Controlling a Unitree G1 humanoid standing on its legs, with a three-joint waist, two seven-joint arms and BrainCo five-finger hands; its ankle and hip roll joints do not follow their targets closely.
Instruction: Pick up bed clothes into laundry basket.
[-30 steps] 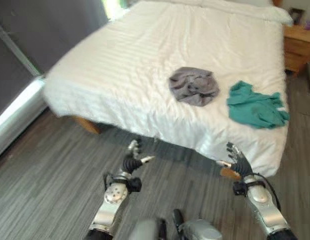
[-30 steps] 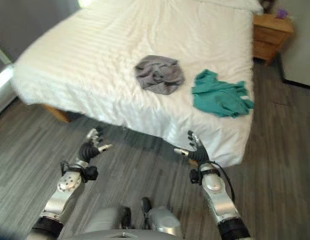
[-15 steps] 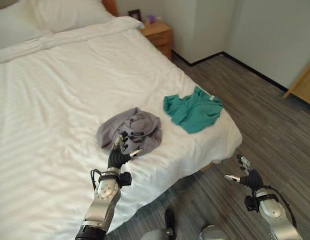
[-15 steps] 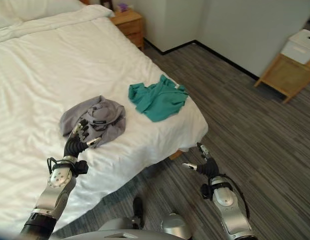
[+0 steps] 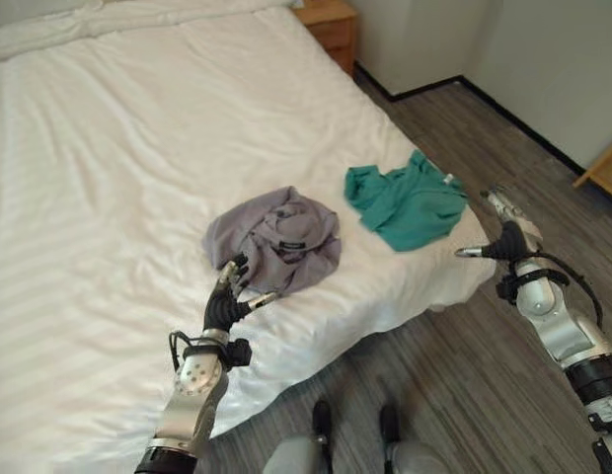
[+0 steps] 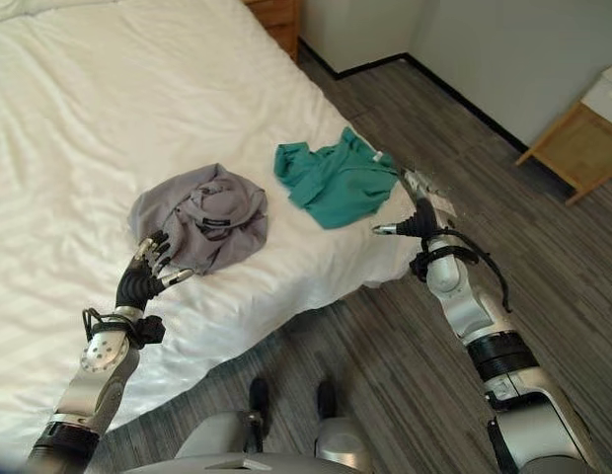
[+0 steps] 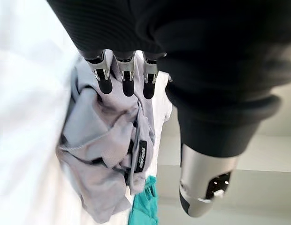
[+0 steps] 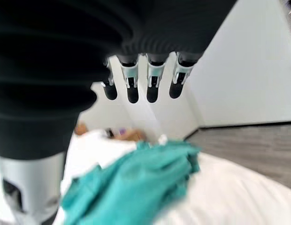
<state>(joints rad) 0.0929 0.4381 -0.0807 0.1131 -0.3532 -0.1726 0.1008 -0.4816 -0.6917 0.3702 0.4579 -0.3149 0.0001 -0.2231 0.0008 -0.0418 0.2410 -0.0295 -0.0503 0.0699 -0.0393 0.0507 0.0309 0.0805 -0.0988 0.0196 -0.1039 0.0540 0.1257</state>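
Clothes lay on bed [image 5: 109, 148]: grey garment [image 5: 276, 237] just beyond left robot hand [image 5: 227, 296], fingers loosely open, empty. Teal garment [image 5: 405, 202] lay left of right robot hand [image 5: 505, 235], also open, empty. No basket seen.

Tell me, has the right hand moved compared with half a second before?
Yes. The right hand has risen from the floor side up to the bed's corner, near the green garment.

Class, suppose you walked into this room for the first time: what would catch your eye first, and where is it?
Two crumpled garments stand out on the white bed: a grey garment near its edge, and a teal garment beside it at the corner. The left hand hovers open by the grey one, the right hand open beside the teal one.
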